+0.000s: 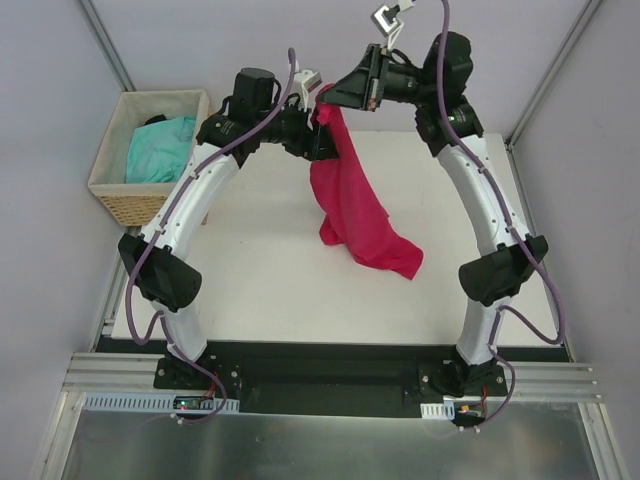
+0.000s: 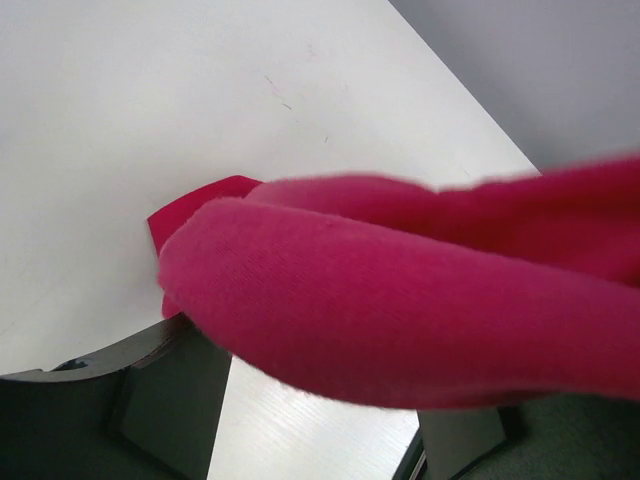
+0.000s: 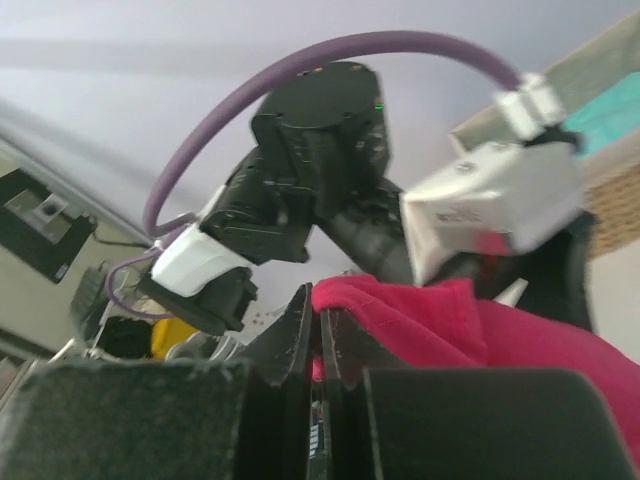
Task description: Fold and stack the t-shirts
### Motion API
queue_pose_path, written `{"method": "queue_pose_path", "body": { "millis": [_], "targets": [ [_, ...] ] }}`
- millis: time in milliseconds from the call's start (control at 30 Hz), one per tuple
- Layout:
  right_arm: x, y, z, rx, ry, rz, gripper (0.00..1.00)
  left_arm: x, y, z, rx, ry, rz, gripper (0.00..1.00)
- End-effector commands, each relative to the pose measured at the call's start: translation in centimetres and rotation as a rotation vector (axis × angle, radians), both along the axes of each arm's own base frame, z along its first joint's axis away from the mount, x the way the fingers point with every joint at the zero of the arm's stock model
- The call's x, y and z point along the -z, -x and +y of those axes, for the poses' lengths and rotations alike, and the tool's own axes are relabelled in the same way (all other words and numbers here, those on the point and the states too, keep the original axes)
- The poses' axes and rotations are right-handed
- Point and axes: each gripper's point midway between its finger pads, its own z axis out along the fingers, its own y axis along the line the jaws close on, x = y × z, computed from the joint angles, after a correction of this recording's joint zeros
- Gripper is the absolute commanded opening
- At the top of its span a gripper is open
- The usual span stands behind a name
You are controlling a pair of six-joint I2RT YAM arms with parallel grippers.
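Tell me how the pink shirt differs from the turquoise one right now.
The pink shirt hangs from the right gripper, with its lower end resting on the table. The turquoise shirt lies bunched in the basket. The pink shirt is gripped and the turquoise shirt is untouched. Both are unfolded.

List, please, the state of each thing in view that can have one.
pink t-shirt: unfolded, top held up, lower end lying on the table.
turquoise t-shirt: crumpled inside the wicker basket.
left gripper: open, pink fabric draped across it.
right gripper: shut on the pink t-shirt.
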Motion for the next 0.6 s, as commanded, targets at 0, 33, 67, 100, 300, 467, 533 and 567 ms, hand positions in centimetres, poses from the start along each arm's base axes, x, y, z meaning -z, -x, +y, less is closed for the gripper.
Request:
{"method": "queue_pose_path", "body": {
  "millis": [0,33,67,100,300,467,533,567],
  "targets": [
    [-5.1,4.0,0.6,-0.080,-0.084,-0.154,0.03,-2.5,0.5,-0.1,0.008,0.040,-0.078,0.64],
    [-4.6,3.3,0.4,-0.055,-0.071,-0.134,0.02,-2.3,0.4,-0.1,0.008,0.039,-0.072,0.64],
    [-3.3,2.3,0.3,-0.016,-0.037,-0.133,0.02,-2.2,0.4,-0.1,0.007,0.039,-0.067,0.64],
    [-1.9,1.8,-1.1,0.044,0.021,-0.059,0.02,-2.2,0.4,-0.1,0.008,0.040,-0.065,0.64],
    [9.5,-4.9,-14.6,0.726,0.544,0.138,0.01,-1.9,0.6,-0.2,0.022,0.042,-0.057,0.64],
    [14.3,-3.9,-24.0,0.977,0.899,0.199,0.01,-1.3,0.5,-0.5,0.032,0.041,-0.036,0.63],
    [15.1,-4.1,-26.4,1.043,0.986,0.197,0.01,-1.2,0.5,-0.5,0.031,0.039,-0.037,0.63],
    [15.6,-4.1,-26.7,1.036,1.003,0.206,0.01,-1.2,0.5,-0.5,0.030,0.039,-0.034,0.63]
  ]
}}
